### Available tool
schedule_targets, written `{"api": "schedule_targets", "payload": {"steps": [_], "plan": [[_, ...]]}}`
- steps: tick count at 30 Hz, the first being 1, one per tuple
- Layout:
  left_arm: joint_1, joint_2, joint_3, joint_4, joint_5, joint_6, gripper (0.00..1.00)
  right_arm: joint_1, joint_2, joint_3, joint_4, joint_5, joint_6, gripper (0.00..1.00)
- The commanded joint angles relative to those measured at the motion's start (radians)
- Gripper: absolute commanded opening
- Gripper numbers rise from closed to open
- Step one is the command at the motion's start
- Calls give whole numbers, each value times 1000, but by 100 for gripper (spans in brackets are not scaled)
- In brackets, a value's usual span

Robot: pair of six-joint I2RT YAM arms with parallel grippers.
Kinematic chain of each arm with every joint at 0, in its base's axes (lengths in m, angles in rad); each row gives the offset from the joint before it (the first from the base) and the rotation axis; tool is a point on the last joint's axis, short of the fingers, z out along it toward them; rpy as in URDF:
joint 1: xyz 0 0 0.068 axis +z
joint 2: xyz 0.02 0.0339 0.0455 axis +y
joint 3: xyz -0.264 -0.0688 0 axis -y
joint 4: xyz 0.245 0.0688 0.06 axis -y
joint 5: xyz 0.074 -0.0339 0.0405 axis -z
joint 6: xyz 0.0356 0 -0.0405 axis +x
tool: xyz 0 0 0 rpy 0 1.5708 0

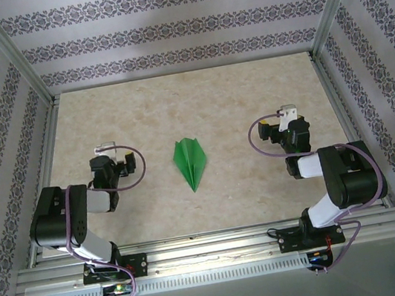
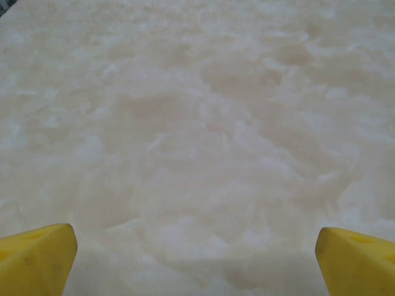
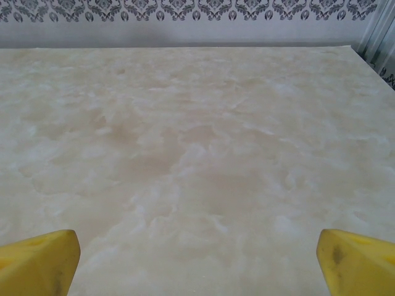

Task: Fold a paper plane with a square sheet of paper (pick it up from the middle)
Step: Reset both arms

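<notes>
The square sheet of paper lies folded as a slim green paper plane [image 1: 190,163] with a centre ridge, flat on the table's middle, nose toward the near edge. My left gripper [image 1: 105,149] rests well to its left, apart from it. In the left wrist view that gripper [image 2: 197,246] is open, its yellow fingertips [image 2: 37,256] wide apart over bare table. My right gripper [image 1: 287,113] sits well to the plane's right, also apart. Seen from the right wrist, this gripper [image 3: 197,250] is open too, with nothing between its fingertips [image 3: 355,259].
The beige marbled table [image 1: 249,95] is boxed in by patterned walls [image 3: 185,18] at the back and sides, with aluminium posts [image 1: 327,15] at the far corners. A metal rail [image 1: 214,250] carrying both arm bases runs along the near edge.
</notes>
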Motion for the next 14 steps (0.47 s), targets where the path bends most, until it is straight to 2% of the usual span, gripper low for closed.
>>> {"api": "schedule_targets", "payload": {"steps": [1, 2, 4, 14], "plan": [[25, 8, 16, 117, -17, -22, 99, 13, 1, 14, 38, 15, 6, 98], [25, -5, 26, 76, -21, -26, 99, 19, 1, 12, 41, 22, -1, 98], [26, 11, 14, 129, -21, -21, 99, 27, 1, 12, 42, 30, -8, 98], [25, 5, 19, 107, -9, -18, 99, 33, 1, 11, 44, 41, -11, 98]]}}
